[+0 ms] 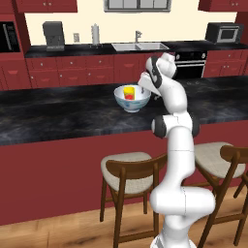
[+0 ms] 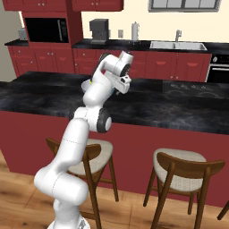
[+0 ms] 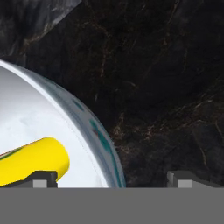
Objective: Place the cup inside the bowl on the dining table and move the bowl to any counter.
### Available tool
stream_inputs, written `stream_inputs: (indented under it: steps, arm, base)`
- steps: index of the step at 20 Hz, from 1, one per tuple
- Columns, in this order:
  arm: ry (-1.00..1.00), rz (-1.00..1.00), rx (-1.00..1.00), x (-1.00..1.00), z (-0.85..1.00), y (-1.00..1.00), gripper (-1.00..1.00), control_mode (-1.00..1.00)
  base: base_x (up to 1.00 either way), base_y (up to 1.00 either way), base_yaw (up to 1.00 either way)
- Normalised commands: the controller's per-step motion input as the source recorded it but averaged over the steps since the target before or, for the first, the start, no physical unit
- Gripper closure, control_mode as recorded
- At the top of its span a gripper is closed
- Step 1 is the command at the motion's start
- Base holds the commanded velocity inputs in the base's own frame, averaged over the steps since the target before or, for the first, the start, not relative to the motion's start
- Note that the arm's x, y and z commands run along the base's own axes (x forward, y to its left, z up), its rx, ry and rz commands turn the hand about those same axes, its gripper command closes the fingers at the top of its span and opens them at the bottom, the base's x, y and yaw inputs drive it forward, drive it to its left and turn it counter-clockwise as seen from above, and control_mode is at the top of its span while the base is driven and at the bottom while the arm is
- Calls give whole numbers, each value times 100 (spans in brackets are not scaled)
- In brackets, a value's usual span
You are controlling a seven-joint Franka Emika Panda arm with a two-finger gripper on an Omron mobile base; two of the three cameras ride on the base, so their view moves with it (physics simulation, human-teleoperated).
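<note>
- The long island tabletop point(image 1: 58, 111), glossy black marble over a dark red front, runs across the kitchen from left to right, with the white robot arm point(image 1: 177, 145) rising at its near side and bending over it.
- Along the far wall a second black tabletop point(image 1: 87, 49) on dark red cabinets carries a steel double sink point(image 1: 139, 46) with a faucet, a coffee machine point(image 1: 53, 35) to the left and a microwave point(image 1: 223, 33) at the far right.
- Two wooden stools point(image 1: 128, 174) with pale cushions stand on the wood floor against the island's near side, one on each side of the arm.
- The white bowl point(image 1: 131, 98), with a faint blue-green pattern on its outer wall, sits upright on the island, just left of the arm's wrist.
- The hand point(image 3: 111, 177) hangs open over the bowl's rim, gripping nothing: one fingertip point(image 3: 41, 178) is above the inside of the bowl, the other above bare marble outside it.
- The yellow cup point(image 1: 128, 92), red mark on its side, rests inside the bowl, and in the hand view it looks tilted against the white inner wall.
</note>
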Motion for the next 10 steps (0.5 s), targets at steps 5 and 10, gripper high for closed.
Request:
stream_inputs:
  steps: [5,10]
  arm:
    - [0,0,0,0,-12,7,-100,-100]
    - [0,0,0,0,-2,2,-100,-100]
  base:
    - [0,0,0]
    - [0,0,0]
